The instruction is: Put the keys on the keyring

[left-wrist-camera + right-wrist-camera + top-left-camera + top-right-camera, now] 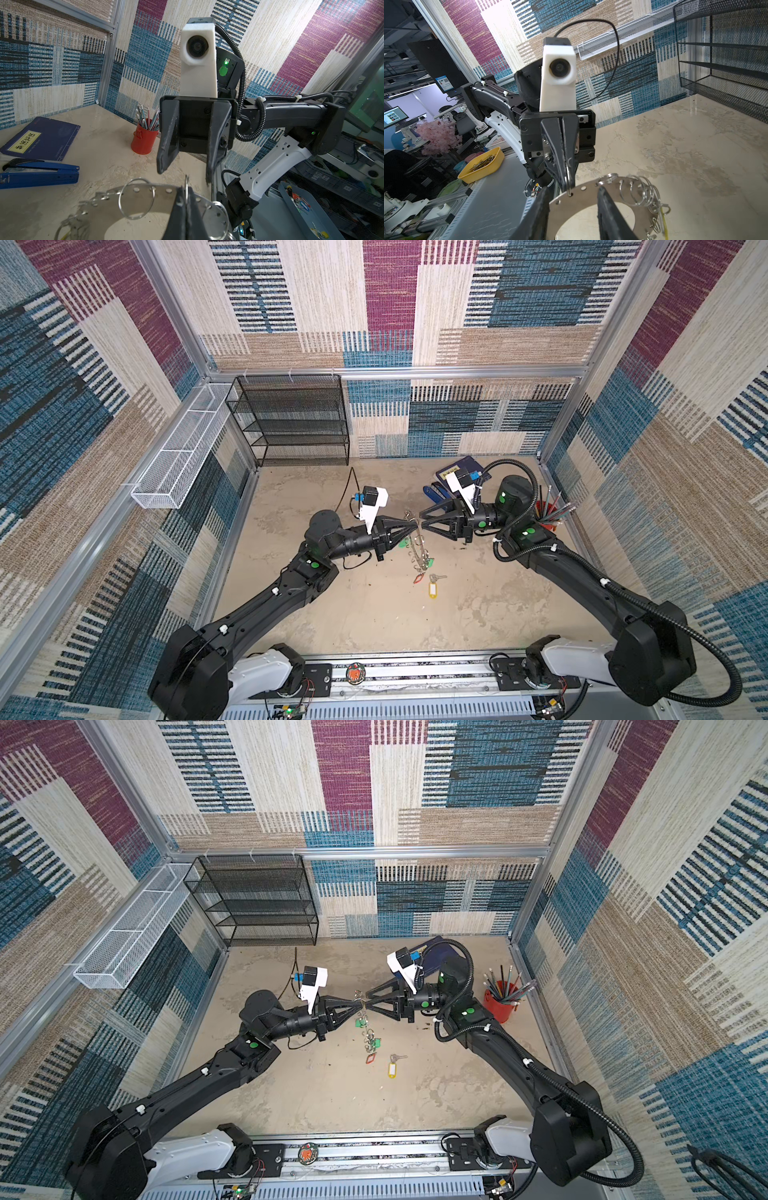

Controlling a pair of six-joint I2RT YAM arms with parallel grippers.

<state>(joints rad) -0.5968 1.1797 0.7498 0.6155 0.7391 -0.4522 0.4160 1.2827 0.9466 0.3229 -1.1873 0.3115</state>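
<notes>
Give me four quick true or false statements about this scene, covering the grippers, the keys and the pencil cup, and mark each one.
1. The left gripper is shut on the keyring. True.
2. The right gripper is shut too. False: its jaws stand open.
3. Every key is on the keyring. False: a yellow-tagged key lies on the table.
4. The pencil cup is red. True.

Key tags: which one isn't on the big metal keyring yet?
The yellow tag: it lies with its key flat on the table, apart from the keyring. The green tags and red tag dangle from the raised keyring's rim.
</notes>
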